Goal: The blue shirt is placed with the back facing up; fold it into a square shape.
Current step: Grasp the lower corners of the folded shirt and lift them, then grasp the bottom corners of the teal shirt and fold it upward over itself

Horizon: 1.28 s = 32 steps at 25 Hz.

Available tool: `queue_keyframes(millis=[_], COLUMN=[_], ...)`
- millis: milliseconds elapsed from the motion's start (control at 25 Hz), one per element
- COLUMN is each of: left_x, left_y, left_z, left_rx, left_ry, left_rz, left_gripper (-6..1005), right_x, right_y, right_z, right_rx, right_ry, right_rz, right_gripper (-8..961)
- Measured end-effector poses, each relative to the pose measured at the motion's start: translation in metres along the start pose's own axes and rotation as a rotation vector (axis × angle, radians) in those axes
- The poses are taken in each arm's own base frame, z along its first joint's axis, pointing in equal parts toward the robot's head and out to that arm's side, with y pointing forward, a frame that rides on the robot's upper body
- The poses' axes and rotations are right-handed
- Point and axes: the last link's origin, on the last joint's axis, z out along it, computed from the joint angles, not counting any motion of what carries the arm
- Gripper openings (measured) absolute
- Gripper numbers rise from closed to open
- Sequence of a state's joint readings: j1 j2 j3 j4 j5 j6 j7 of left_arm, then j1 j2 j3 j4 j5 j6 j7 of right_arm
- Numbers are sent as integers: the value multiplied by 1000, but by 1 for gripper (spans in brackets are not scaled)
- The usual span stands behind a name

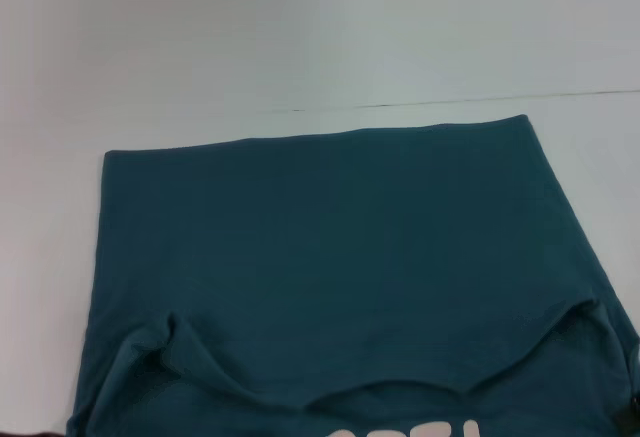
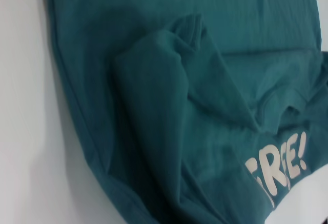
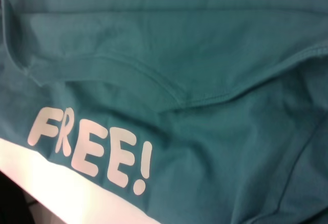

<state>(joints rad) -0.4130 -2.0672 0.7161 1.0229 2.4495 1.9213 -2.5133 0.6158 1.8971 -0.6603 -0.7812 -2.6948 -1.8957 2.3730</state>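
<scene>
1 blue shirt [image 1: 330, 237] on 1 white table [image 1: 300, 27]

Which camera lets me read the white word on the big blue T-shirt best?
The right wrist view: the white "FREE!" lettering on the dark teal-blue cotton T-shirt shows whole. The left wrist view shows it tilted and partly hidden; the head view shows only the letter tops.
</scene>
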Motion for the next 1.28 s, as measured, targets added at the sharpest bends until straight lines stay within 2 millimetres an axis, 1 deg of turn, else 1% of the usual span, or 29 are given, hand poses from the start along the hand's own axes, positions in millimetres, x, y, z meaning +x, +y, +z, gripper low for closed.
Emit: queue_keyframes(millis=[40,160,320,440,520,560,680,920,1280], left_x=[-3,-5,0,8,16,23,36,70,113], left_y=[0,0,3,9,12,14,17,23,31], left_z=[0,-1,-4,-8,-13,-17,-21,-25,-23], left_rx=[-3,-6,-6,-50,-109,-136,-143,-78,38], left_ry=[-12,-21,-22,-6,16,33,54,97,193], left_rz=[-2,1,27,59,68,63,42,-18,-35], left_gripper=[37,37,37,38,38,38,38,38,37], right_x=[1,4,2,-4,-9,-13,-27,-52,-90], right_y=[0,-1,-3,-2,-2,-3,-6,-13,-6], right_z=[1,2,-3,-11,-19,-24,-36,-49,-61], right_rx=[1,1,-10,-33,-44,-46,-31,40,41], right_ry=[8,15,-23,-90,-146,-179,-282,-414,-618], right_rz=[-2,-3,-3,-19,-25,-25,-8,62,109], right_gripper=[56,56,55,55,55,55,56,60,65])
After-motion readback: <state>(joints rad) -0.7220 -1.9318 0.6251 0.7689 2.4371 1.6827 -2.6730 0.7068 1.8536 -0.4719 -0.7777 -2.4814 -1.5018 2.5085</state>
